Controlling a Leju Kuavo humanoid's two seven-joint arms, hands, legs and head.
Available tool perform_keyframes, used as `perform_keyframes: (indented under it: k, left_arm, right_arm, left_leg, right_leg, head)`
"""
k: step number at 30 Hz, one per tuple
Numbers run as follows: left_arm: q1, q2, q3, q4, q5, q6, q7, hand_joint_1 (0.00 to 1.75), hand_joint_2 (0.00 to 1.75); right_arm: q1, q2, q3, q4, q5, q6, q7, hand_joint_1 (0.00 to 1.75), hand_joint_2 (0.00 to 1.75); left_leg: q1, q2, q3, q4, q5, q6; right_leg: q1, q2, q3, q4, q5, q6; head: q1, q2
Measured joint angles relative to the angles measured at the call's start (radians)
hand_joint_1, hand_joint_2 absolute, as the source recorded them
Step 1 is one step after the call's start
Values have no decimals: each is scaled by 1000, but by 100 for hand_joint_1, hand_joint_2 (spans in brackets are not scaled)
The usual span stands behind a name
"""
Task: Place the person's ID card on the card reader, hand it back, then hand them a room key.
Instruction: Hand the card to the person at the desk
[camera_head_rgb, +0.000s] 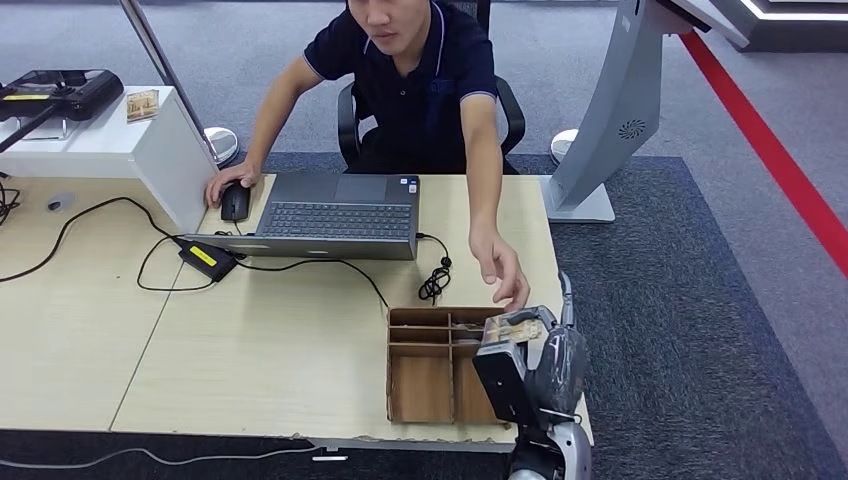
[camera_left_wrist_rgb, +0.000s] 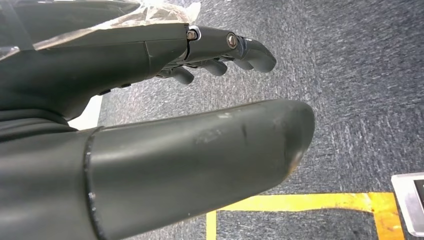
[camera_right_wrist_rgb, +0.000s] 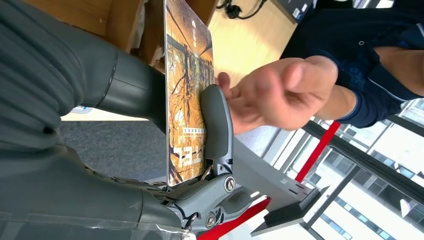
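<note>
Right hand (camera_head_rgb: 530, 350) sits nearest the camera, raised at the near right corner of the table (camera_head_rgb: 250, 350), just over the right end of the cardboard tray (camera_head_rgb: 440, 365). It pinches a card (camera_right_wrist_rgb: 187, 90) betw. thumb and a finger; in the right wrist view the thumb (camera_right_wrist_rgb: 135, 90) backs one face and a dark finger (camera_right_wrist_rgb: 217, 125) lies across the printed face, w/ the card showing that face to the camera. Card has an orange-brown picture w/ some small print, too small to read. In the head view the card (camera_head_rgb: 512, 328) shows as a brownish slip at the top of the hand, right above the tray's right rear compartment.

Person's hand (camera_head_rgb: 500, 268) reaches down toward the card, palm open, fingertips just beside it; can't tell if touching. Their other hand rests on a mouse (camera_head_rgb: 234, 202), far side of the table from the tray, left of the laptop (camera_head_rgb: 335, 215). A black cable (camera_head_rgb: 434, 280) lies coiled betw. laptop and tray.

Left hand (camera_left_wrist_rgb: 200, 100) hangs over grey carpet (camera_left_wrist_rgb: 350, 90) w/ a yellow floor line (camera_left_wrist_rgb: 300, 202); fingers apart, lightly curled, holding nothing.
</note>
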Motion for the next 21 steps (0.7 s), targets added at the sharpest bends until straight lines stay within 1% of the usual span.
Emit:
perform_keyframes:
  k: [7,15,16,19,20,21]
  left_arm:
    - [0,0,-6,0,0,0,-5,0,0]
    - [0,1,-7,0,0,-2,-6,0,0]
    - [0,1,-7,0,0,-3,-6,0,0]
    - [0,2,-7,0,1,-4,-6,0,0]
    - [0,2,-7,0,1,-4,-6,0,0]
    - [0,2,-7,0,2,-4,-6,0,0]
  right_arm:
    - [-9,13,13,0,-4,0,-1,175,175]
    - [-9,14,21,-1,-2,0,2,175,175]
    - [-9,14,21,-2,-1,0,4,169,175]
    - [-9,14,21,-6,-2,0,8,38,175]
    - [-8,14,21,-7,-2,0,9,0,175]
    - [-8,14,21,-8,-2,0,9,0,175]
  left_leg:
    - [0,0,0,0,0,0]
    - [0,0,0,0,0,0]
    - [0,0,0,0,0,0]
    - [0,0,0,0,0,0]
    - [0,0,0,0,0,0]
    - [0,0,0,0,0,0]
  right_leg:
    - [0,0,0,0,0,0]
    - [0,0,0,0,0,0]
    - [0,0,0,0,0,0]
    - [0,0,0,0,0,0]
    - [0,0,0,0,0,0]
    - [0,0,0,0,0,0]
  head:
    - [0,0]
    - [0,0]
    - [0,0]
    - [0,0]
    - [0,0]
    - [0,0]
